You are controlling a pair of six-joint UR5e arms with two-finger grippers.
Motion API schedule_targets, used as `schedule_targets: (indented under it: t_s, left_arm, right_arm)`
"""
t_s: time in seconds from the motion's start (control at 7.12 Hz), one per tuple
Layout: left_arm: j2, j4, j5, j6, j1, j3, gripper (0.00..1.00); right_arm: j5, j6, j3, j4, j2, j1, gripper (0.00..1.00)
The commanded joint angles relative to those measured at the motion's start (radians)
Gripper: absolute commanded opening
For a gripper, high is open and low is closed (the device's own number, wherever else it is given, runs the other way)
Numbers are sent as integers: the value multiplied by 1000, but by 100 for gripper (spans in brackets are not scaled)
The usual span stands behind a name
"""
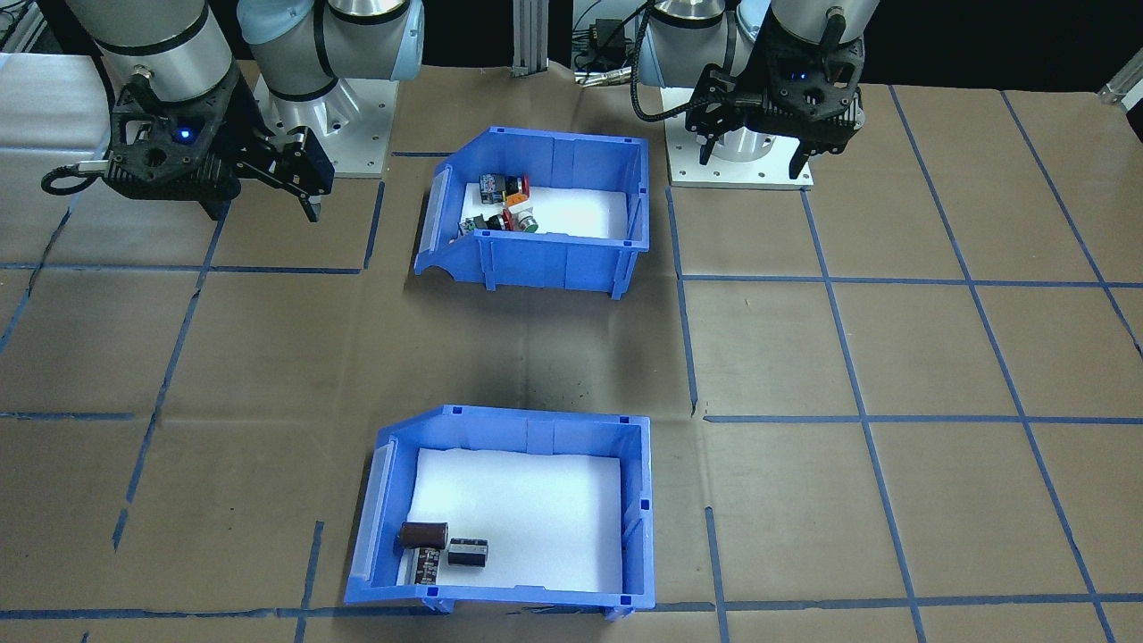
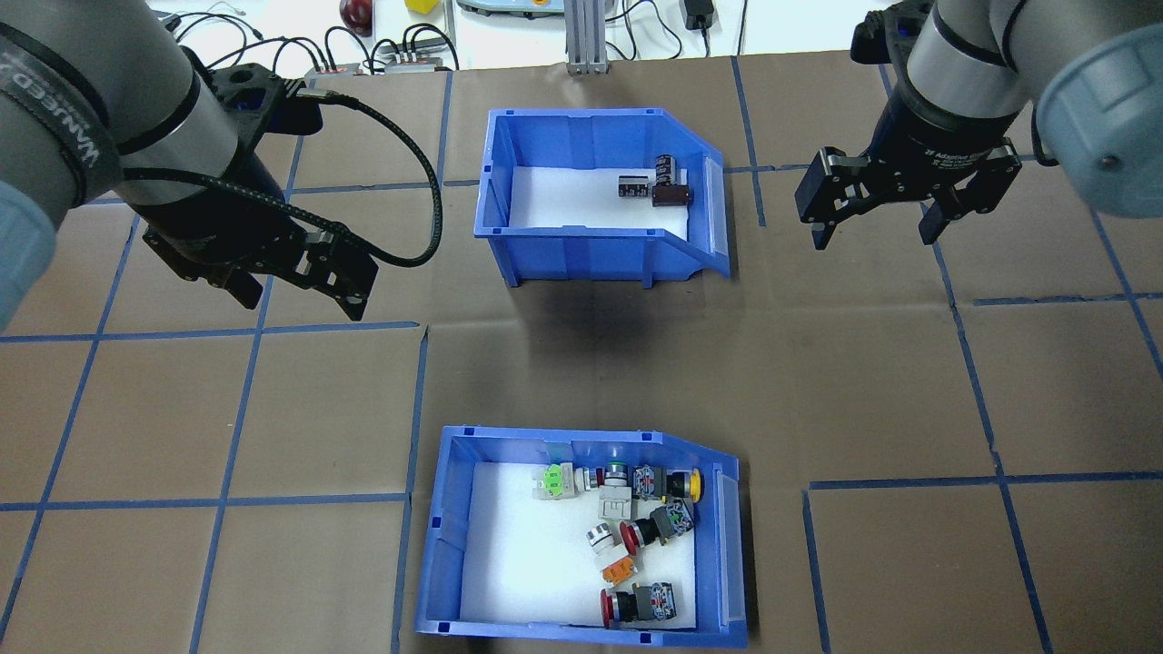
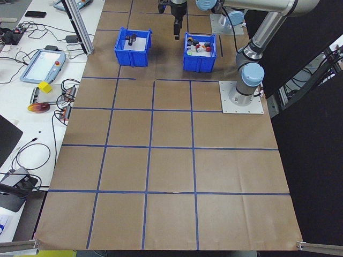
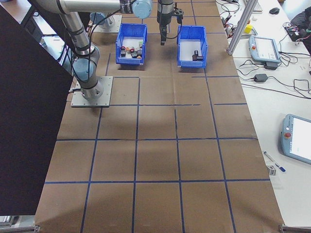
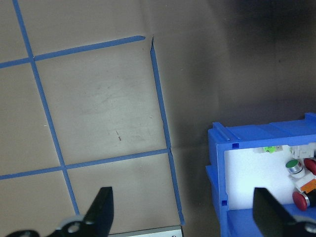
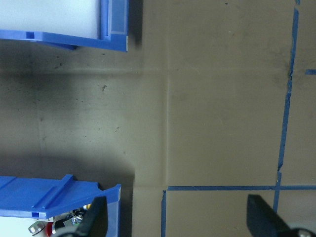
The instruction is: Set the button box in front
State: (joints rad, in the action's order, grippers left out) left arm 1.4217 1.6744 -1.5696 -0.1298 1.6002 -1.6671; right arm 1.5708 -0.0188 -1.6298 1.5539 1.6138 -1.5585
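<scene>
button box (image 2: 452, 545), capacitor bin (image 2: 495, 182) well apart

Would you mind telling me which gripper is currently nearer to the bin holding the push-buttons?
Left, I'd judge. The left gripper hovers past the button bin's far left corner, whose corner shows beside its fingers in the left wrist view. The right gripper hangs farther off, beyond its far right.
</scene>
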Motion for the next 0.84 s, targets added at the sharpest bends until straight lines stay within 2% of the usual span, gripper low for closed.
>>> schedule_targets:
  t_s: [0.0,0.28,0.42,0.7]
  left_arm:
    - [-7,2,-1,114,0,0,99]
    - [-26,11,6,372,1,-22,99]
    - [-38,-7,14,500,3,-90,99]
    - [-143,-39,19,965,9,-211,99]
  right_arm:
    - [2,-4,5,0,0,0,100]
    - [9,-12,22,-2,8,0,100]
    - [3,-36,24,-2,9,0,100]
    - [11,-262,42,15,-18,-2,100]
